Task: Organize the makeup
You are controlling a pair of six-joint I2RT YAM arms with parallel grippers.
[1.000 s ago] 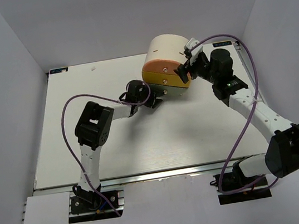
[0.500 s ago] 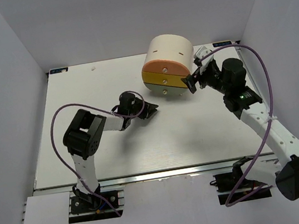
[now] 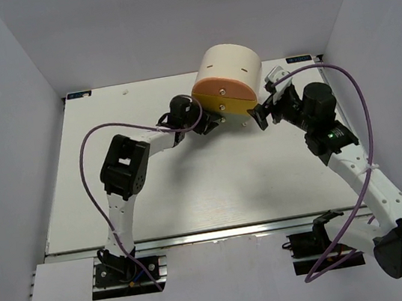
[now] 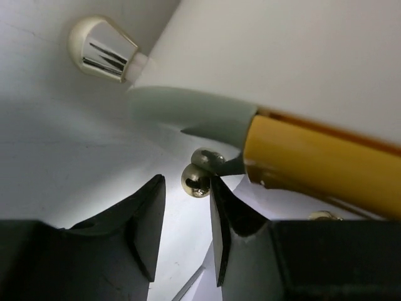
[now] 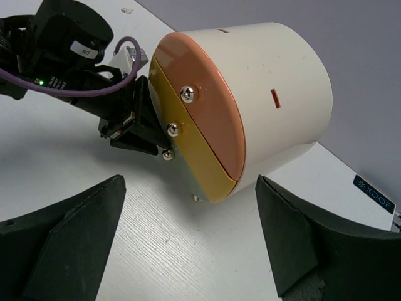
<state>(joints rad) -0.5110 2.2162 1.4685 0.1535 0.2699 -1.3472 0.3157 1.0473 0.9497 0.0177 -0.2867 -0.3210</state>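
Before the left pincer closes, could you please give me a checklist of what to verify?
1. Left pincer open: ok.
2. Lowest drawer knob centred in its gap: not ok, it sits at the mouth of the gap, close to one side.
3. Right pincer open and clear of the drawer unit: ok.
4. Pink front and yellow front flush, not pulled out: ok.
5. Makeup in view to organise: not ok, none shows in any view.
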